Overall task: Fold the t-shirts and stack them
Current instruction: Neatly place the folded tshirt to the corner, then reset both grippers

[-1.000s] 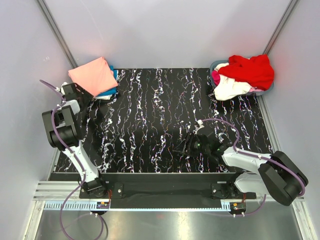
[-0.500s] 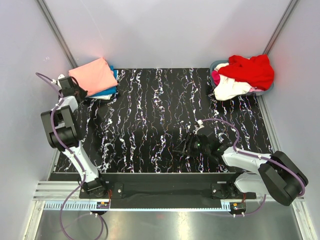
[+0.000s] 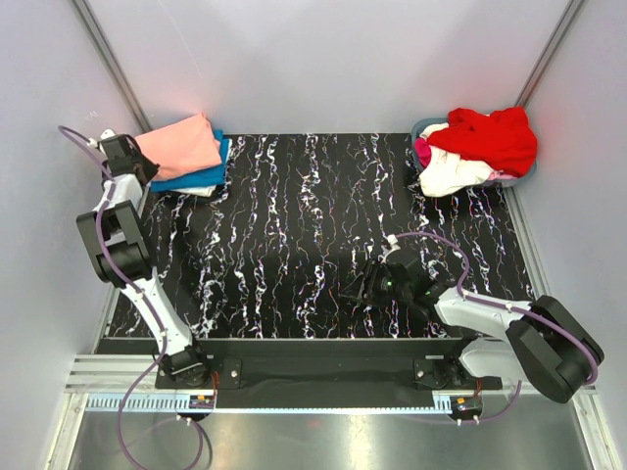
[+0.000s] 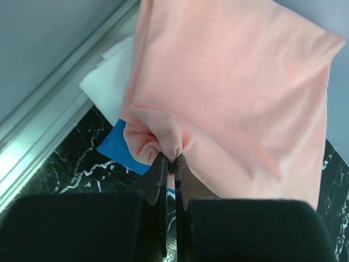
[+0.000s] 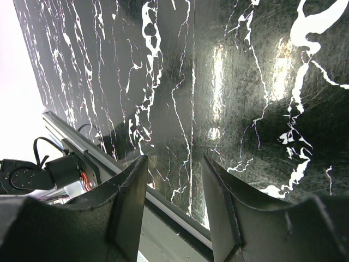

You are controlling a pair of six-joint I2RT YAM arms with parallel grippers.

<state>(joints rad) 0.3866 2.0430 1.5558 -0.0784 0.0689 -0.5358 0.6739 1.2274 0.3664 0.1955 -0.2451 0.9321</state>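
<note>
Across the black, white-veined counter (image 3: 313, 245), two arms are seen at work. The right arm (image 3: 490, 313) is stretched low over the middle, its jaws parted about halfway with nothing gripped, only bare marbled surface beneath. The left arm (image 3: 118, 235) is reached to the far left corner, where its jaws are pinched tight on a bunched fold at the edge of the salmon-pink t-shirt (image 4: 229, 82). That shirt is laid folded on a blue t-shirt (image 3: 201, 178), with white cloth (image 4: 109, 82) showing underneath. At the far right corner, a red t-shirt (image 3: 490, 137) is heaped over a white t-shirt (image 3: 456, 174) and a magenta t-shirt (image 3: 422, 152) in a basket (image 3: 421, 127).
</note>
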